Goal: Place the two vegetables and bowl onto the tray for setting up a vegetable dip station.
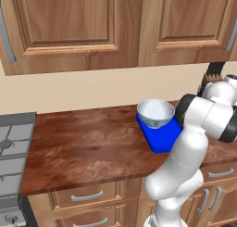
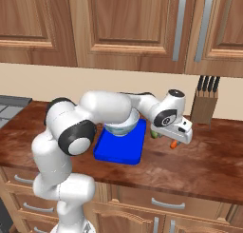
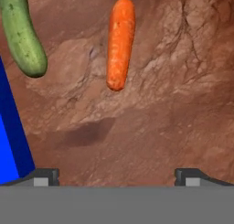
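Bowl (image 2: pixel 122 126) sits on tray (image 2: pixel 118 149); pincer (image 3: pixel 117 176) released, empty, above the carrot (image 3: pixel 120 44).
Straddle the carrot's middle across its width (cucumber (image 3: pixel 23 33) lies near), then descend to the worktop (image 3: pixel 173 104).

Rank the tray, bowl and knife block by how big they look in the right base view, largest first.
1. Tray, widest, though the arm covers part of it.
2. and 3. Knife block and bowl: unsure. The arm hides much of the bowl, and the block stands farther back.
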You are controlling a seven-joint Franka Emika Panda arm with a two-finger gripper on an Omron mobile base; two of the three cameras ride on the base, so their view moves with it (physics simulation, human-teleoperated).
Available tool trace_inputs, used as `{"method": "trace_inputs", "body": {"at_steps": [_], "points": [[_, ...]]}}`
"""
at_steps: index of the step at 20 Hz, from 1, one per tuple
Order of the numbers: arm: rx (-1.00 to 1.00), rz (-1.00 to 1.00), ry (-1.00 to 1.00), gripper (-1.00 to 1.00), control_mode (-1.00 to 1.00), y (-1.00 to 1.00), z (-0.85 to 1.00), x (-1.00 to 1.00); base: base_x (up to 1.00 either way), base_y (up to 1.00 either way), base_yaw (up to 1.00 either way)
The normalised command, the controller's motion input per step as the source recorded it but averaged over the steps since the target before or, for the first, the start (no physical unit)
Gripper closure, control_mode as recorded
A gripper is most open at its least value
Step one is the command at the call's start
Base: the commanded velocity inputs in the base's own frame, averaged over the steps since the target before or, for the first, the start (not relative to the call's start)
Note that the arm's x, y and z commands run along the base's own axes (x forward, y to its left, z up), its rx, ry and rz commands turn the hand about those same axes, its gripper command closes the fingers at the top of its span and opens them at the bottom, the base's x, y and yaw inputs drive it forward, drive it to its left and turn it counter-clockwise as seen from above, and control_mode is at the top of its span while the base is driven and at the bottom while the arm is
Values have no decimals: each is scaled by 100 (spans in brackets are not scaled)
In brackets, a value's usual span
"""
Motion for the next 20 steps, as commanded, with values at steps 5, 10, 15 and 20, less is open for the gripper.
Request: {"method": "trace_inputs", "body": {"at_steps": [5, 10, 15, 20], "points": [[5, 0, 2, -100, -100, -17, -19, 35, 0, 0, 0], [4, 0, 2, -100, -100, -19, -16, 35, 0, 0, 0], [1, 0, 3, -100, -100, -12, -19, 33, 0, 0, 0], [0, 0, 1, -100, -100, -6, -23, 32, 0, 0, 0]]}}
